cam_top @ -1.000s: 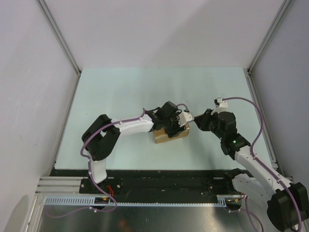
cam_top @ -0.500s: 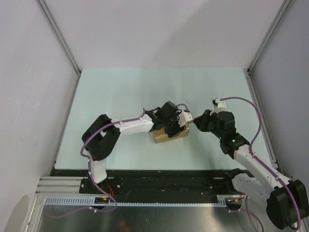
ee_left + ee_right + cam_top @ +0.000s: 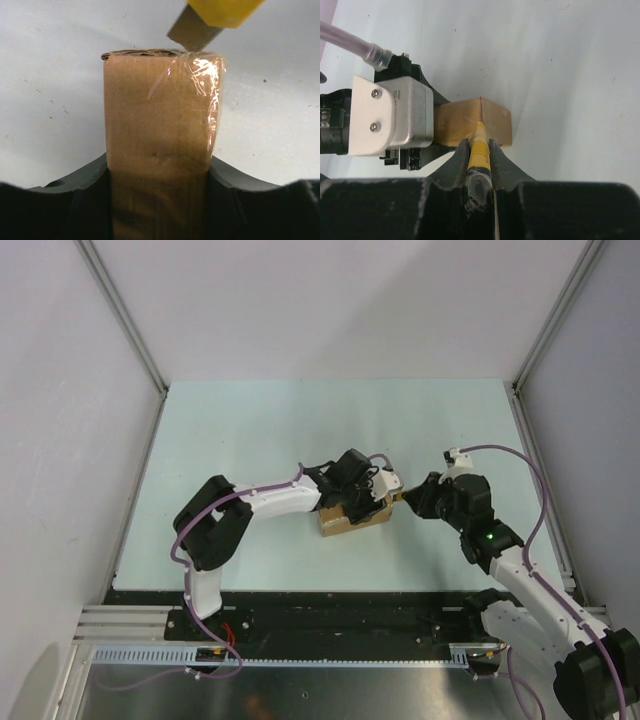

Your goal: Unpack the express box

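In your left wrist view, the utility knife [image 3: 220,12] is cut off at the top edge, the express box [image 3: 157,140] at the bottom.

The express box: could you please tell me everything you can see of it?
The express box is a small plain brown cardboard carton, apparently closed, lying on the pale table. Shiny, wrinkled clear tape wraps one far corner. The left pincer clamps its two long sides. The grey blade of the yellow utility knife, held in the right pincer, touches its taped end edge.
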Robot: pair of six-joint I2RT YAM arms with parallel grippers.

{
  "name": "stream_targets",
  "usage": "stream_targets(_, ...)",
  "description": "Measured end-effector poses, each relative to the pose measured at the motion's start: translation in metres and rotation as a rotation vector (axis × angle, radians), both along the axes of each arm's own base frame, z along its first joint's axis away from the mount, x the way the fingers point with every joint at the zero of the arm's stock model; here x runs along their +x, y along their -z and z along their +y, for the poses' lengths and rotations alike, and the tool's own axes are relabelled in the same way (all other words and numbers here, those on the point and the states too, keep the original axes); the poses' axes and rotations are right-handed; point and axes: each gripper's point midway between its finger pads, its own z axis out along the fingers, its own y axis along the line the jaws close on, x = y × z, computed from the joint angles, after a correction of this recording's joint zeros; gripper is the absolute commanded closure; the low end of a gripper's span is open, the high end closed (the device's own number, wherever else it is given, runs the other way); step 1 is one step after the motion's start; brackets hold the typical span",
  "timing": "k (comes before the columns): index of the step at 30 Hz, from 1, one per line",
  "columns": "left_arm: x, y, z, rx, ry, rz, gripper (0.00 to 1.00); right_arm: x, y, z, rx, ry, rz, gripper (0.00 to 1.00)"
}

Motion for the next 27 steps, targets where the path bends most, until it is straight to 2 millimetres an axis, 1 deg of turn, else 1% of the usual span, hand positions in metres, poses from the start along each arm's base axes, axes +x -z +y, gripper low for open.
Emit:
stream_targets(14, 0.001, 0.001, -0.001, 0.007, -0.006, 0.042, 0.78, -0.01, 0.0, -0.005, 0.009, 0.002, -0.01, 1.0)
stream_targets(15, 0.001, 0.001, -0.001, 0.006, -0.007, 0.042, 0.78, -0.013, 0.0, -0.005, 0.009, -0.002, -0.005, 1.0)
stream_targets(17, 0.004, 0.001, -0.001, 0.002, -0.017, 0.04, 0.78, -0.024, 0.007, -0.006, 0.007, -0.018, 0.03, 1.0)
stream_targets(20, 0.007, 0.0, 0.0, -0.002, -0.03, 0.038, 0.78, -0.033, 0.016, -0.007, 0.014, -0.012, 0.08, 1.0)
stream_targets(24, 0.008, 0.0, -0.001, 0.002, -0.027, 0.029, 0.78, -0.031, 0.016, -0.01, 0.031, 0.026, 0.089, 1.0)
stream_targets(27, 0.006, 0.0, -0.001, 0.002, -0.019, 0.013, 0.78, -0.025, 0.014, -0.014, 0.033, 0.064, 0.077, 1.0)
